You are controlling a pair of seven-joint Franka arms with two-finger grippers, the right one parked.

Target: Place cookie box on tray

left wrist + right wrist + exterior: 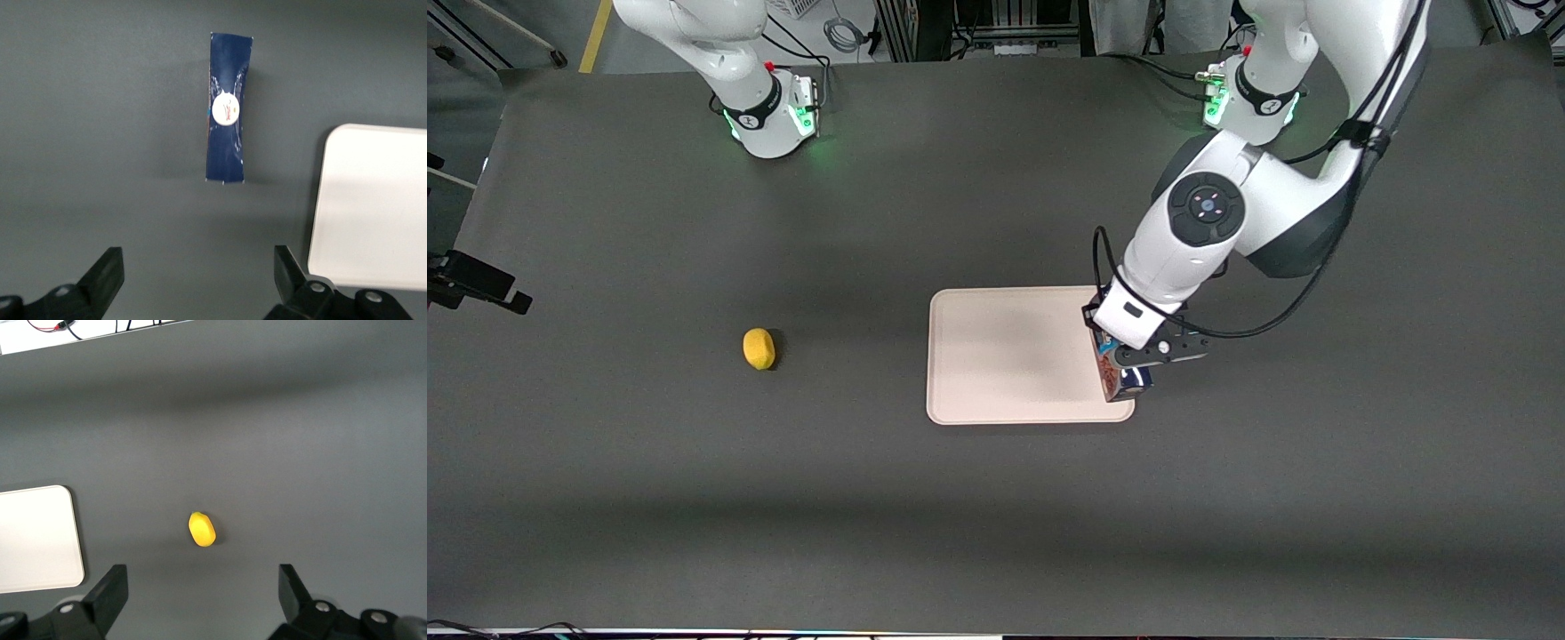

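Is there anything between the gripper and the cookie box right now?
Nothing visible. The open gripper hovers above the cookie box, which lies on the table beside the tray, with only bare mat between them.

The box [228, 108] stands on the table [996, 498] just beside the tray [1005, 356], at its working-arm edge; the open gripper [199, 280] hovers above it; the lemon [758, 348] lies toward the parked arm's end.

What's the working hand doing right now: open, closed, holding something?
Left hand: open, empty, above the cookie box, which lies on the table beside the tray.
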